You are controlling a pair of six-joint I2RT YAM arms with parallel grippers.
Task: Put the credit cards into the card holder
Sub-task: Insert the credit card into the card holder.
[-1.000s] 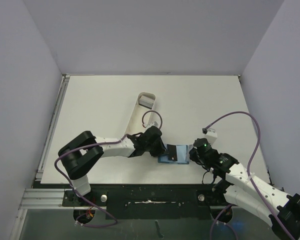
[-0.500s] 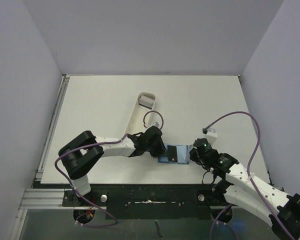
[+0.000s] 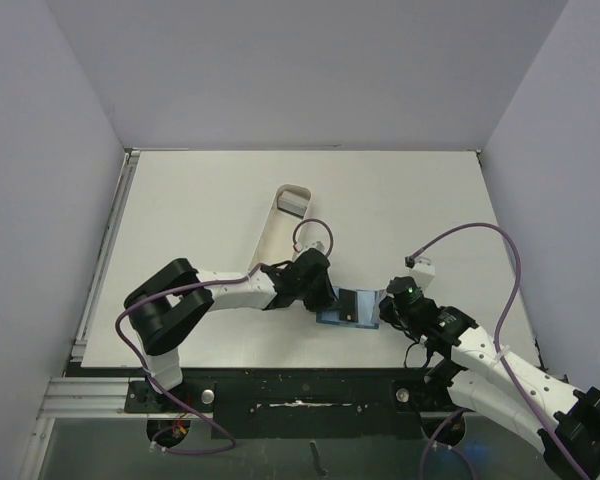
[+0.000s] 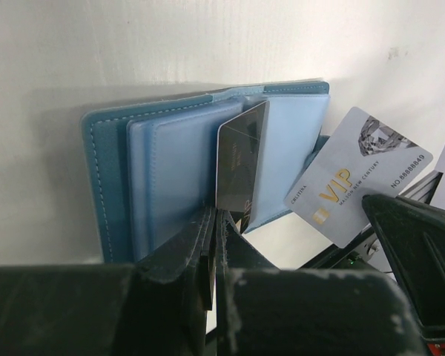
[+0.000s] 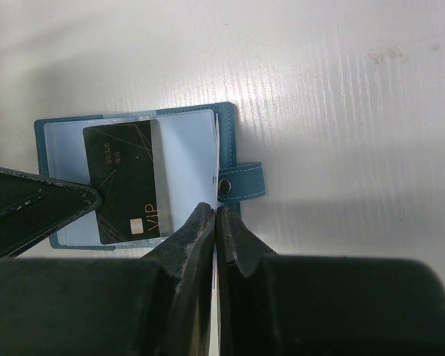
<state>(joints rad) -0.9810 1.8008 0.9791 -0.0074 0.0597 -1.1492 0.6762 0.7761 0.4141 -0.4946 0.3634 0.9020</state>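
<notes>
The teal-blue card holder (image 3: 330, 320) lies open on the table near the front edge, light blue inside (image 4: 170, 174), with its snap tab (image 5: 245, 182) on the right. My left gripper (image 3: 329, 299) is shut on a black card (image 4: 237, 163) and holds it over the holder's inner pockets (image 5: 185, 144). The black card (image 5: 122, 182) lies across the holder's middle in the right wrist view. My right gripper (image 3: 387, 312) is shut on a grey VIP card (image 4: 356, 174) just off the holder's right edge, next to the tab. Its jaws (image 5: 216, 210) show only a thin sliver of that card.
A long white oblong tray (image 3: 270, 235) lies behind the left arm, with a grey item (image 3: 295, 203) at its far end. Purple cables loop over both wrists. The table's front edge runs just below the holder.
My left gripper has shifted slightly right with the black card, which now lies further over the holder. The right gripper has barely moved.
</notes>
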